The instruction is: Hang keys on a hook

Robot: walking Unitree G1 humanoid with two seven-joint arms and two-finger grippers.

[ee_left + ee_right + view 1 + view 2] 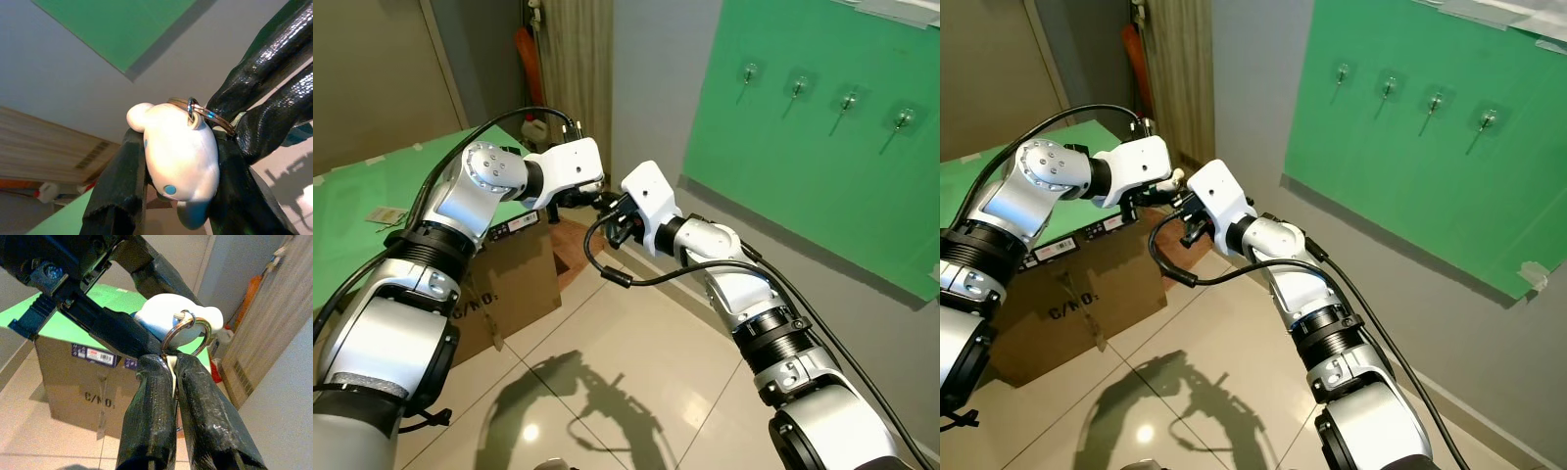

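Two grippers meet on one small thing in front of my chest: my left gripper [181, 196] has the white charm [178, 152] of the keys clamped between its fingers, and my right gripper [173, 377] has its fingers pressed together on the pale key attached to the metal key ring [185, 337] that comes out of the charm's top. So the keys sit mid-air between both arms, over the tiled floor [636, 362], with the ring end turned toward my right side.

The hooks [847, 103] lie far and to the right, four in a row on the green board [783, 186] on the wall, well apart from the keys. My right arm is the nearer one, and I judge the ring should travel that way, opening facing a hook.

The cardboard box [514, 284] stands near left, below my left arm, off the path. My right arm's black cable [636, 279] loops under the wrist and could snag.
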